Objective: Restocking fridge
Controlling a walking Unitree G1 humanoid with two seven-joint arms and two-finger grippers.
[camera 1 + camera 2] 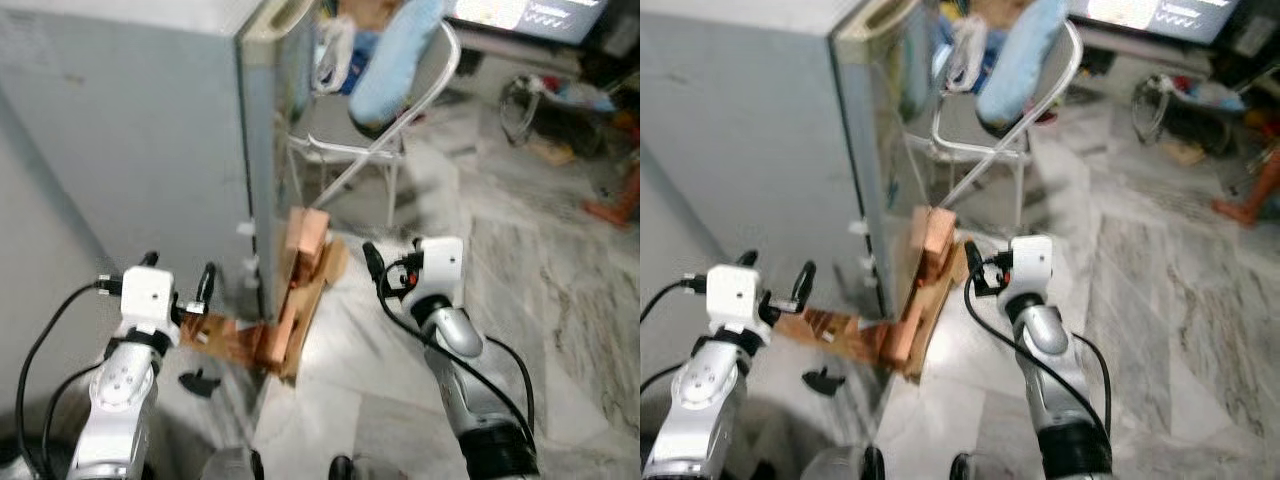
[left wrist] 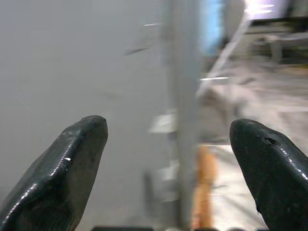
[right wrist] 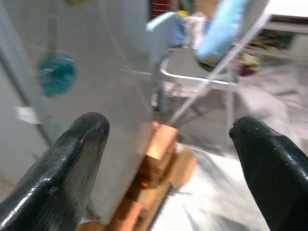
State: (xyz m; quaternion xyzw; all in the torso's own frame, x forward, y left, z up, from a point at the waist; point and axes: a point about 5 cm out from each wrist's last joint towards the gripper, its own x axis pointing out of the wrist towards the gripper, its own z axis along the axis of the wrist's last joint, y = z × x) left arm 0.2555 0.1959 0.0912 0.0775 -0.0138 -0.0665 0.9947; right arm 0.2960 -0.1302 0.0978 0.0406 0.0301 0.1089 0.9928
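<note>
Fridge (image 1: 130, 150) fills the upper left, sitting on wood blocks (image 1: 300, 290). Folding chair (image 1: 385, 120) stands behind it. Left gripper (image 1: 178, 285) and right gripper (image 1: 980, 268) hang with jaws wide, holding nothing.

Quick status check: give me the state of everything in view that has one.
fridge: door shut, raised on wooden blocks
left gripper: open, empty, near fridge corner
right gripper: open, empty
folding chair: unfolded, blue cloth draped over it
screen: on

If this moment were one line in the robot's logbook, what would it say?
fridge: door shut | left gripper: open, empty, facing fridge | right gripper: open, empty, near fridge corner | wooden pallet: under fridge | chair: behind
</note>
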